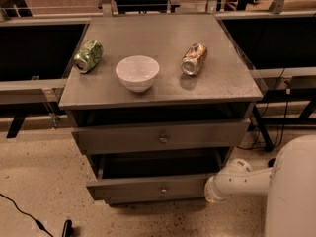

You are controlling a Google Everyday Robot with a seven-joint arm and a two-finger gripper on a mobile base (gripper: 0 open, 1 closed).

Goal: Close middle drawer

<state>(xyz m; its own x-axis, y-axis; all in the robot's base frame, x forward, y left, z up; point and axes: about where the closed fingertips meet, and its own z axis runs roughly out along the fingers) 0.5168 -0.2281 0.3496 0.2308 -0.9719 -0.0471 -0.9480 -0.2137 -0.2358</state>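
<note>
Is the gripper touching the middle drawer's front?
Cannot tell. In the camera view the gripper sits at the right end of the middle drawer; neither contact nor gap shows.

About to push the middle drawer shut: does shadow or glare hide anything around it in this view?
Camera view: dim warm light, no glare on the drawers. The middle drawer front and its knob are lit, but its inside is in deep shadow under the top drawer. The gripper, at that front's right end, is lit.

Grey middle drawer, brass knob; white bowl, green can, bronze can (white arm's jaws at drawer's right end).
</note>
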